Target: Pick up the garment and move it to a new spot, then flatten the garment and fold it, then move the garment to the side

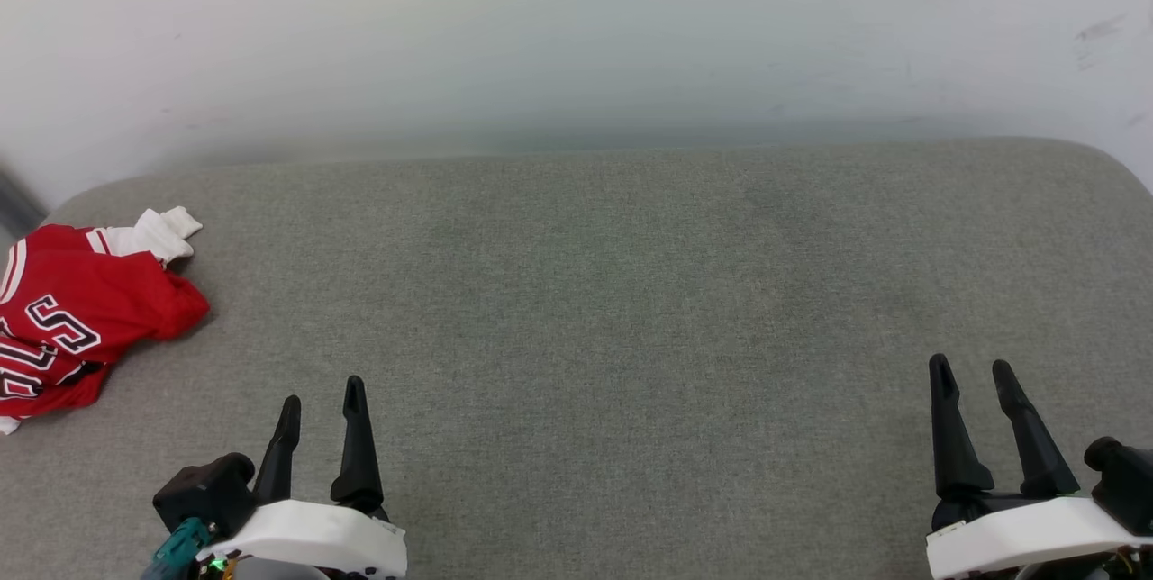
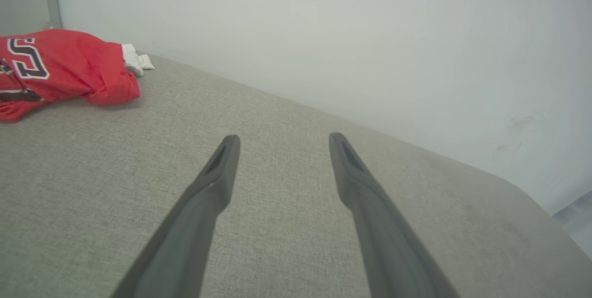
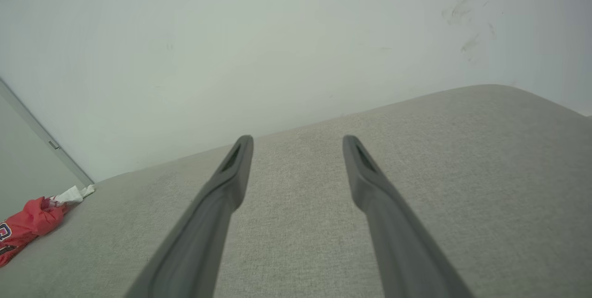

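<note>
The garment [image 1: 77,314] is a red jersey with a white sleeve and black white-outlined letters, crumpled in a heap at the far left of the grey padded surface [image 1: 594,292]. It also lies at the upper left in the left wrist view, garment [image 2: 64,69], and at the lower left in the right wrist view, garment [image 3: 27,226]. My left gripper [image 1: 322,391] stands open near the front edge, right of the heap and apart from it, nothing between its fingers [image 2: 217,173]. My right gripper [image 1: 973,368] is open at the front right, far from the garment, and holds nothing.
A white wall [image 1: 576,31] rises straight behind the padded surface, with dark scuff marks at the upper right. The surface has rounded back corners. A grey vertical frame strip [image 3: 44,138] stands at the left beyond the garment.
</note>
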### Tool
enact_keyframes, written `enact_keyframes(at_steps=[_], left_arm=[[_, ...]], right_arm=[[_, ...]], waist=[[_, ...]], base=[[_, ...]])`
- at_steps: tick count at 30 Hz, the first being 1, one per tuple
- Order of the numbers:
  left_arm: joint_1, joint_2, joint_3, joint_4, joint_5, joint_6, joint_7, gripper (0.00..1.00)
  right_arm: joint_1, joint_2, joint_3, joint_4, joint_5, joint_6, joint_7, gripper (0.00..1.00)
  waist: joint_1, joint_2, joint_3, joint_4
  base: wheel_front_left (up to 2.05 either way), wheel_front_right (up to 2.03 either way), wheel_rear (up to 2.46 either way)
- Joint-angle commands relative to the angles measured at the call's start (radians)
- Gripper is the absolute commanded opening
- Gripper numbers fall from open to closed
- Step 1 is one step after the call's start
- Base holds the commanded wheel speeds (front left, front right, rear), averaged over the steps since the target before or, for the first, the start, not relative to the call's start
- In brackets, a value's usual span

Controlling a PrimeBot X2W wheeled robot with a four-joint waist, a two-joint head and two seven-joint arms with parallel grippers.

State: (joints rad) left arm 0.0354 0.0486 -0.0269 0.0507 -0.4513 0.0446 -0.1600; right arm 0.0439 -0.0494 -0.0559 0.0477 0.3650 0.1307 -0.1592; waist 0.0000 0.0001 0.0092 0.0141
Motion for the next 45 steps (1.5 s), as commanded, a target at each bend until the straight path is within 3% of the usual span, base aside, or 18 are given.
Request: enact_keyframes(at_steps=[1, 24, 45], left_arm=[[0.003, 0.002, -0.004, -0.014, 0.033, 0.006, -0.011, 1.00], [0.037, 0.002, -0.031, -0.014, 0.242, 0.020, -0.066, 1.00], [0.058, 0.002, -0.046, -0.021, 0.383, 0.038, -0.103, 1.00]], right_arm=[[0.005, -0.002, 0.001, -0.014, -0.032, 0.000, -0.012, 1.00], [0.041, -0.002, 0.009, -0.026, -0.220, 0.000, -0.066, 1.00], [0.063, -0.001, 0.013, -0.041, -0.273, 0.000, -0.105, 1.00]], waist=[[0.0000, -0.0001, 0.000, 0.000], [0.0000, -0.0001, -0.002, 0.008], [0.0000, -0.0001, 0.000, 0.010]], base=[[0.00, 0.00, 0.00], [0.00, 0.00, 0.00], [0.00, 0.00, 0.00]])
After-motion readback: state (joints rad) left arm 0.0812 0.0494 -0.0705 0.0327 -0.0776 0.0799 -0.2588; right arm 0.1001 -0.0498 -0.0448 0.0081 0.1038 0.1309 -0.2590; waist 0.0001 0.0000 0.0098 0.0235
